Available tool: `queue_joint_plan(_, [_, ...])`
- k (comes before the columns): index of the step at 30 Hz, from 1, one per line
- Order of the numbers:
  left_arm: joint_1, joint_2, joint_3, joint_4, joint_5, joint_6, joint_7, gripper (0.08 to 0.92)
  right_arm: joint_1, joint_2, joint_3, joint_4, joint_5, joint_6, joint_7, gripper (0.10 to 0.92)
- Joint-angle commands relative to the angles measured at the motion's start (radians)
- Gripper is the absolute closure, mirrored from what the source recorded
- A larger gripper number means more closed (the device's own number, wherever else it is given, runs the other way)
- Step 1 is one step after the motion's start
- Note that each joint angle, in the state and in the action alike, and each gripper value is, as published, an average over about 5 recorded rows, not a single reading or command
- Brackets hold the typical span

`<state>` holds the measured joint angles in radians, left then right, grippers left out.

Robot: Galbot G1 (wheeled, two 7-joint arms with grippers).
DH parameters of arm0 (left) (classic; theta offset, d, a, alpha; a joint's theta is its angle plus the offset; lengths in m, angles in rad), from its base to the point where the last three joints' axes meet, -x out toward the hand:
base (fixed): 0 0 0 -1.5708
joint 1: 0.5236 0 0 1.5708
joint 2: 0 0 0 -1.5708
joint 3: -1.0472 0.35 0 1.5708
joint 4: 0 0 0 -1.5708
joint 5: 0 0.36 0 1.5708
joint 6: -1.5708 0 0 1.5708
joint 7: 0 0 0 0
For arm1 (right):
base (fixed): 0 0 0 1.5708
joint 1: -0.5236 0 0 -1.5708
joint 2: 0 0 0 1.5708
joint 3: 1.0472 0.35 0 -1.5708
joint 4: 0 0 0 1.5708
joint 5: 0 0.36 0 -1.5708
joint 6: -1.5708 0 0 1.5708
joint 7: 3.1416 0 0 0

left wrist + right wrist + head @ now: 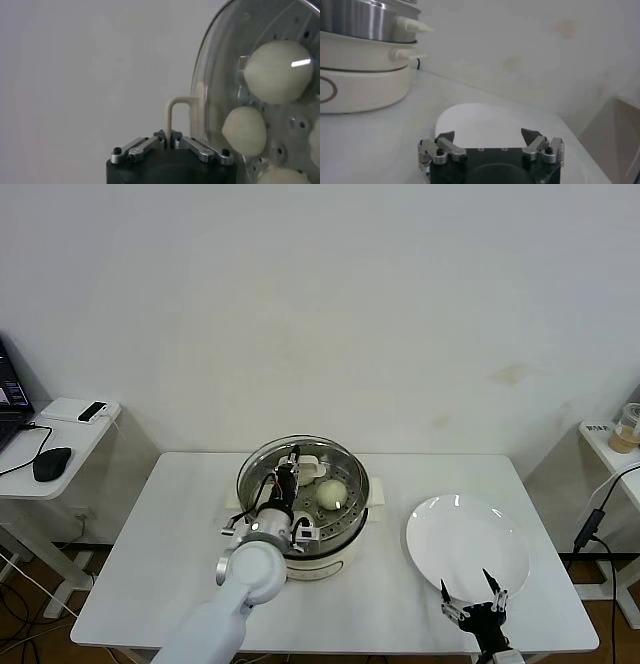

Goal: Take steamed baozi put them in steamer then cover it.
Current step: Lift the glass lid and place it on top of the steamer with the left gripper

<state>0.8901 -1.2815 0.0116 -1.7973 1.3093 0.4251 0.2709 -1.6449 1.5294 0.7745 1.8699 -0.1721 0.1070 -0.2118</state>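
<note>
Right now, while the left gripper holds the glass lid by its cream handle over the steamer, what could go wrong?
1. The left gripper pinches only the thin cream handle of the clear glass lid; the lid could swing or slip.
2. The round white buns stand high in the shiny steel steamer; the lid might press one.
3. The lid may land off the rim.

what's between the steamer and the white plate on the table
Nothing: in the head view the stretch of white table between the steamer and the empty white plate is bare. The right wrist view shows the same bare stretch.
</note>
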Motion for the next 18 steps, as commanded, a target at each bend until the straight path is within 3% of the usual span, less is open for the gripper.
queue_joint_plan(1, [0.003,-0.021,0.011,0.019,0.016,0.001,0.005,0.861,0.001,0.0,-0.004,-0.003,-0.004,0.0,0.0,0.203])
queue_joint_plan(18, [0.026,-0.025,0.006,-0.004,0.02,-0.004,0.002,0.861,0.002,0.002,-0.016,-0.003,-0.011,-0.001,0.0,0.203])
